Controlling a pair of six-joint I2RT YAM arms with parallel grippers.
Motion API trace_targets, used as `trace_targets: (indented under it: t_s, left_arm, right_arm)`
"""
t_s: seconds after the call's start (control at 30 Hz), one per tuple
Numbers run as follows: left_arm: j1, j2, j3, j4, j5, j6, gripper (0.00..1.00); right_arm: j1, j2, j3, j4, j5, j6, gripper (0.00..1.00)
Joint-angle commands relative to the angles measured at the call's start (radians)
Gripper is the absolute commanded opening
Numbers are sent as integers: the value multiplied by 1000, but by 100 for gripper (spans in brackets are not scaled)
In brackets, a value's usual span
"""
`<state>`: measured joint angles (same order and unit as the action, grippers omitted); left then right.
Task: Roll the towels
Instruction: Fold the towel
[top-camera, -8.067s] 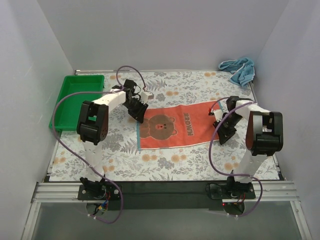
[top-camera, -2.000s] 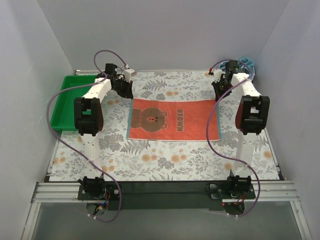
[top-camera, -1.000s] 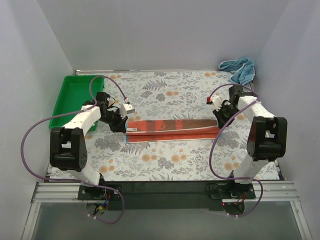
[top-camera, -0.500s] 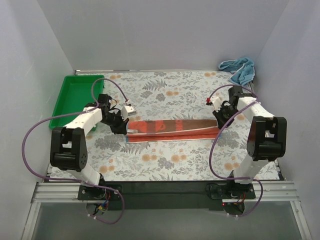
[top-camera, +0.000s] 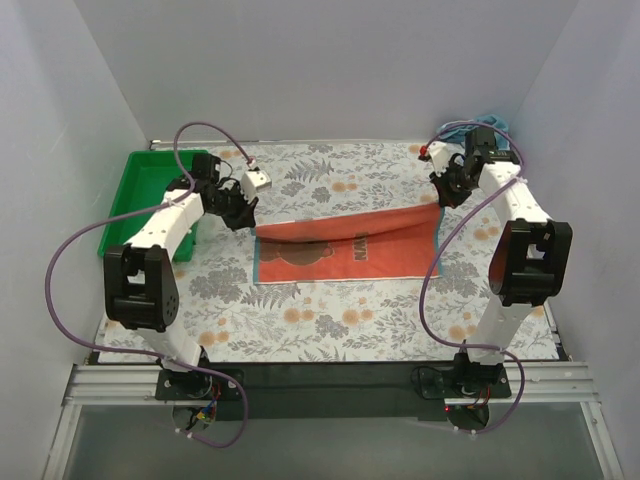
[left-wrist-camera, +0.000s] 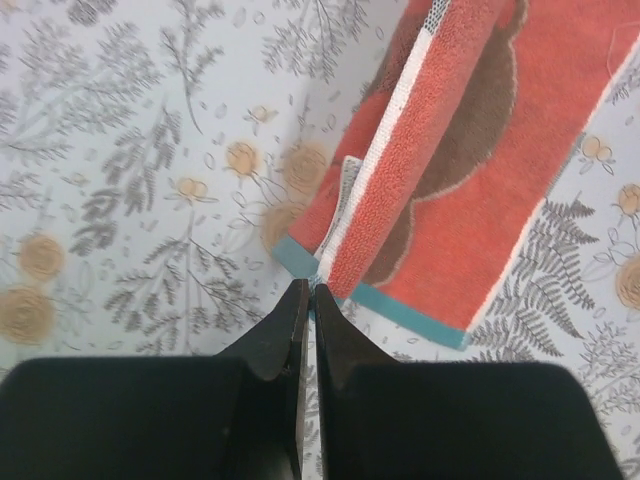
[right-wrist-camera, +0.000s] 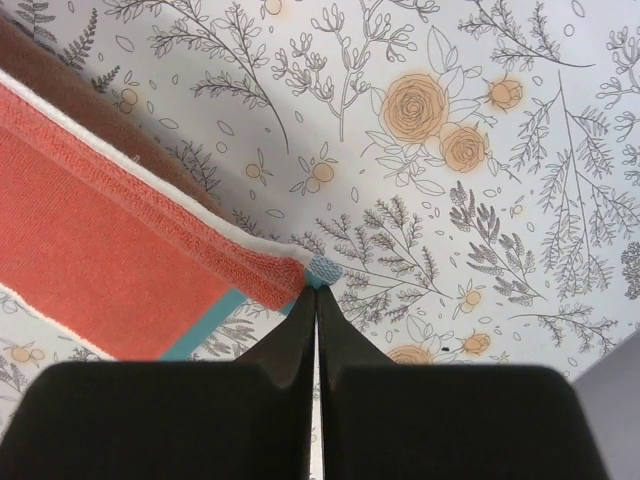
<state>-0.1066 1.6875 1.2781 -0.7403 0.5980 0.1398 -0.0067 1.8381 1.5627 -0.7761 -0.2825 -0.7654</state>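
- My left end effector (left-wrist-camera: 308, 292) is clenched on a teal-trimmed corner of the red towel (left-wrist-camera: 470, 150), on the side toward the table's left edge.
- My right end effector (right-wrist-camera: 316, 288) pinches the matching corner toward the right edge, jaws closed tight on the cloth.
- I hold both corners raised so that edge runs taut between them while the near half lies flat mid-table (top-camera: 330, 320). I judge this prepares a lengthwise fold before rolling.
- The blue towel (top-camera: 500, 124) sits bunched in the far right corner, mostly hidden behind my right arm.

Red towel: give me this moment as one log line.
red towel: far edge lifted, near part on table | left claw: shut on left corner | right claw: shut on right corner | roll: not started
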Motion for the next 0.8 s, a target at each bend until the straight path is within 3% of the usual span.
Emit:
trace_targets:
  t_s: [0.0, 0.4, 0.77]
  left_arm:
    - [4, -14, 44, 4, 0, -3, 0]
    - [4, -112, -204, 2, -15, 99, 0]
    - [1, -74, -238, 7, -3, 95, 0]
  right_arm:
    - [-12, 4, 11, -8, 19, 0, 1]
    - [-22, -122, -278, 37, 3, -100, 1]
    - [-29, -143, -403, 61, 3, -130, 1]
